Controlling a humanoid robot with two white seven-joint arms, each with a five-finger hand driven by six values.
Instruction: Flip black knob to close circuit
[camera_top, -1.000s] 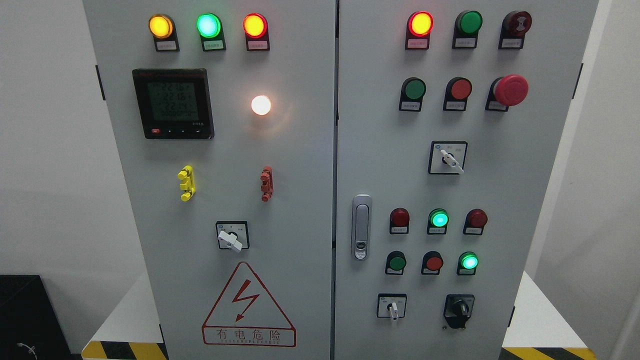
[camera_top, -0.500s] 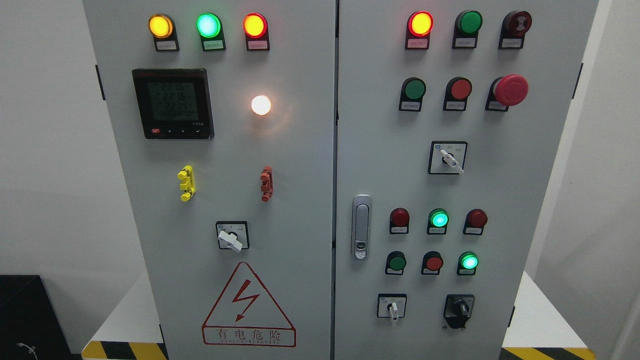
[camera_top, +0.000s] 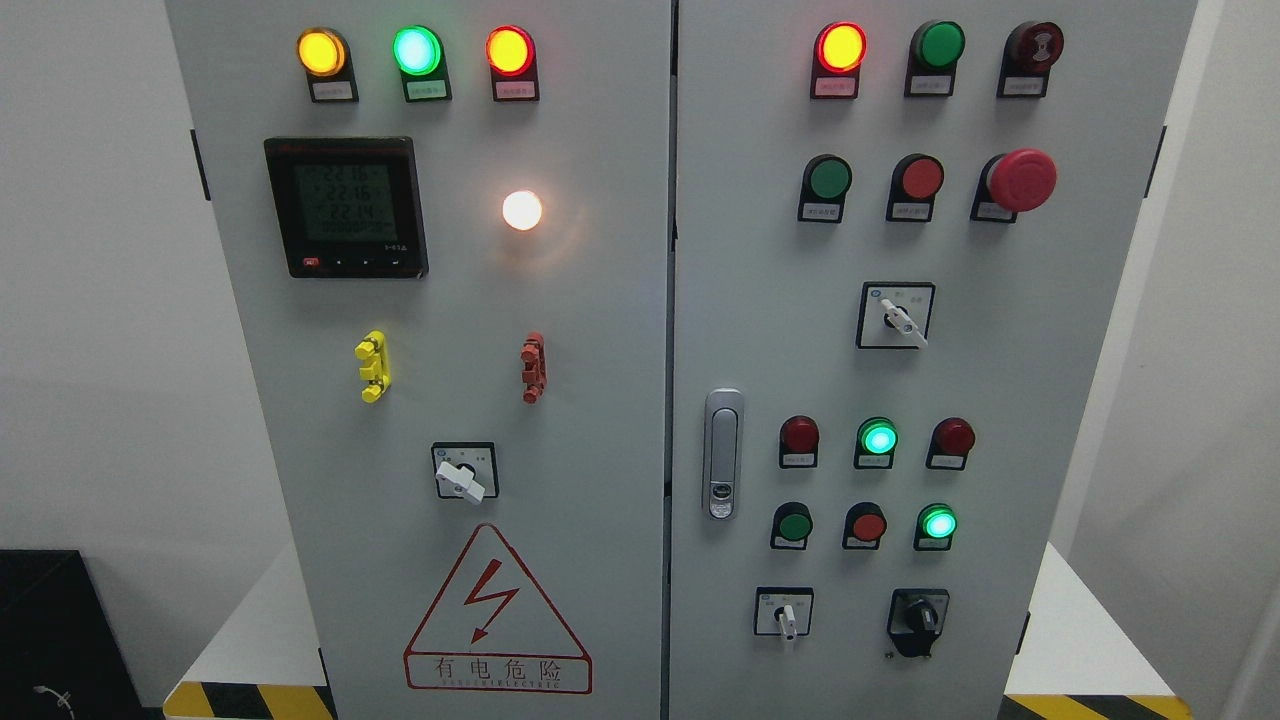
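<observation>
Scene: a grey two-door control cabinet (camera_top: 560, 330) fills the frame, its lamps and switches facing the head camera.
Black knob: the black knob (camera_top: 916, 620) sits at the lower right of the frame, low on the right-hand door, its grip standing roughly upright on a black base.
Neighbours: a white selector switch (camera_top: 786, 615) is just to its left; a lit green lamp (camera_top: 937, 523) is above it; the door handle (camera_top: 722, 455) stands further up and left.
Left door: a digital meter (camera_top: 347, 207) at upper left, a glowing white lamp (camera_top: 522, 210) beside it, and a red warning triangle (camera_top: 497, 612) at the bottom.
Hands: neither the left nor the right hand shows, so whether their fingers are spread or curled cannot be told.
Stage: judging by this, the reach has not yet begun and the knob looks untouched.
Handling: likely a stiff, hard plastic rotary with a firm click; it should turn, not pull.
Where to hold: pinch the raised central grip on its two flat sides, clear of the white selector switch.
</observation>
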